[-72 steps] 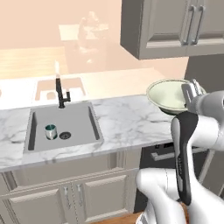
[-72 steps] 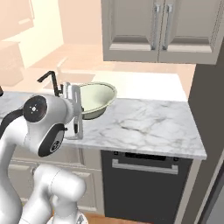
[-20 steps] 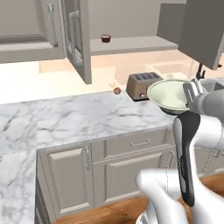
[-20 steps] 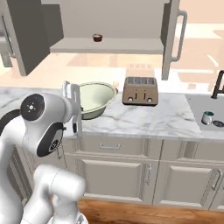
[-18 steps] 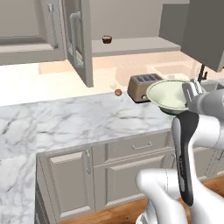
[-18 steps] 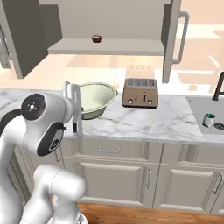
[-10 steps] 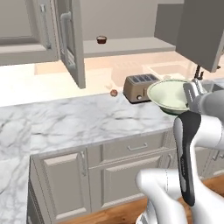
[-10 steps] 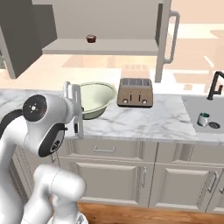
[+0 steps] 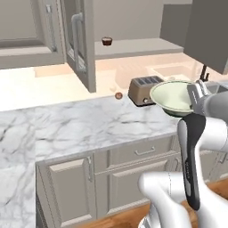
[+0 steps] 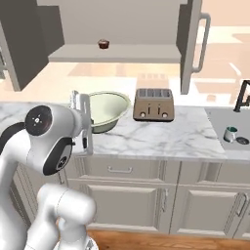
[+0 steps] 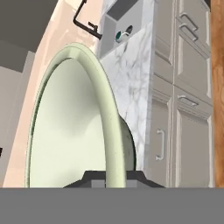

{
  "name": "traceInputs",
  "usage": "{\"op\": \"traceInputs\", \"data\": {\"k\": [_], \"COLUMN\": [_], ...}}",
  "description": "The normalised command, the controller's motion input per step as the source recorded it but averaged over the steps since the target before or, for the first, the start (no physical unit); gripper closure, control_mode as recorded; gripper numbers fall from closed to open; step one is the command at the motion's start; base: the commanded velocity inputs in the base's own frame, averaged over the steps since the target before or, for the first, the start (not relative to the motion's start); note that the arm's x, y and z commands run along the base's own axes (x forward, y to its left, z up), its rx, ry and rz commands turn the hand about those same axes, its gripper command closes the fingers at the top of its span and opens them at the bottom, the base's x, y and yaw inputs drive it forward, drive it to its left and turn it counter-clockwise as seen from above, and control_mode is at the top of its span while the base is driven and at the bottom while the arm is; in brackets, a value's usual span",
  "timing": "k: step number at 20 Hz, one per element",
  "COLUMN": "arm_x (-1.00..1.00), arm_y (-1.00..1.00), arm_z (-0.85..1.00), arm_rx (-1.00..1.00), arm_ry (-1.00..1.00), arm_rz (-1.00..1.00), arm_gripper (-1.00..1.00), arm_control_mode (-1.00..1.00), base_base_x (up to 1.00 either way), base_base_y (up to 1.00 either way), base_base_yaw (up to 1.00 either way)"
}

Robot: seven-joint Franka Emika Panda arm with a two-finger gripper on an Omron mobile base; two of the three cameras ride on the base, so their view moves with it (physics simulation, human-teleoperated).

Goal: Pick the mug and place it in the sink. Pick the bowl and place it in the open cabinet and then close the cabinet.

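Note:
My gripper (image 9: 196,94) is shut on the rim of the pale green bowl (image 9: 171,97) and holds it above the counter, left of the toaster. From the right base the bowl (image 10: 105,110) sits just beside the gripper (image 10: 81,110). In the hand view the bowl (image 11: 74,127) stands edge-on with my gripper (image 11: 114,177) clamped on its rim. The open cabinet (image 10: 112,54) is above and ahead, its doors (image 10: 193,44) swung out. The mug (image 10: 230,133) stands in the sink (image 10: 220,120) at the right, also the mug (image 11: 119,36) far off.
A toaster (image 10: 154,104) stands on the marble counter under the cabinet shelf. A tiny dark-red cup (image 10: 103,43) sits on the shelf. A small brown item (image 9: 118,95) lies on the counter. The dark faucet (image 10: 240,97) rises behind the sink. The left door (image 9: 82,40) juts out.
The base has driven from the sink to the open cabinet, so the whole scene shifted; in the last second the views only drift slightly. The bowl stays held in the gripper.

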Motion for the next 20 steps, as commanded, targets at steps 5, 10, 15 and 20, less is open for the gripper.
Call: {"op": "traceInputs", "data": {"k": [5,10,15,20], "arm_x": [0.00,0.00,0.00,0.00], "arm_y": [0.00,0.00,0.00,0.00], "arm_z": [0.00,0.00,0.00,0.00], "arm_rx": [0.00,0.00,0.00,0.00], "arm_ry": [0.00,0.00,0.00,0.00], "arm_rz": [0.00,0.00,0.00,0.00], "arm_gripper": [1.00,1.00,1.00,1.00], "arm_control_mode": [1.00,1.00,1.00,1.00], "base_base_x": [0.34,0.17,0.16,0.15], "base_base_y": [-0.16,-0.48,-0.02,0.03], "base_base_yaw": [0.02,0.22,0.25,0.22]}}
